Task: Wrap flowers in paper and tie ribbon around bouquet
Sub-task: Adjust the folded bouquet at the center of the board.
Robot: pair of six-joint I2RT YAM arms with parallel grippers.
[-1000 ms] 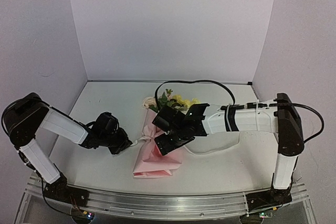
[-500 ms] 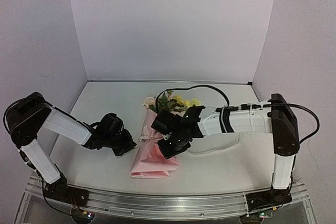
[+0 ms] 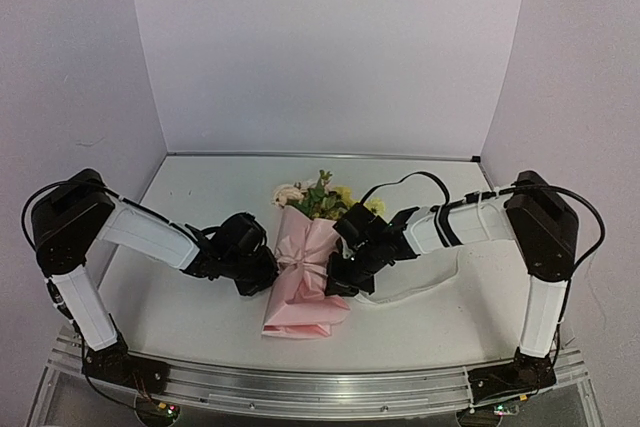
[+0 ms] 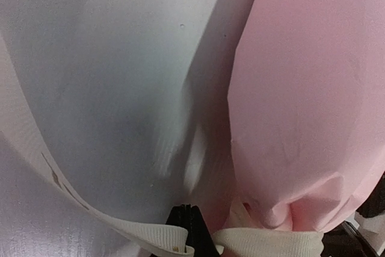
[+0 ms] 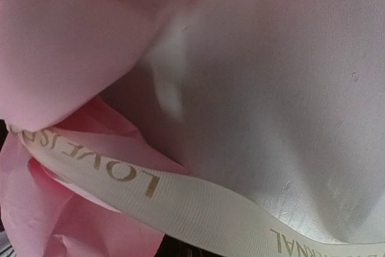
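Centrally, the bouquet (image 3: 306,247) is laid on the table (image 3: 190,322) in the lower middle of the overhead frame; the pink paper (image 3: 300,312) is pinched to a narrow waist and flared below it into a flat fan; the flowers (image 3: 322,197), pale pink and yellow among green leaves, are shown at the upper end; the cream ribbon (image 5: 150,194), printed with gold lettering, is drawn around the waist; the left gripper (image 3: 266,279) is closed on the ribbon at the waist's left side; the right gripper (image 3: 338,283) is clamped on it at the right.
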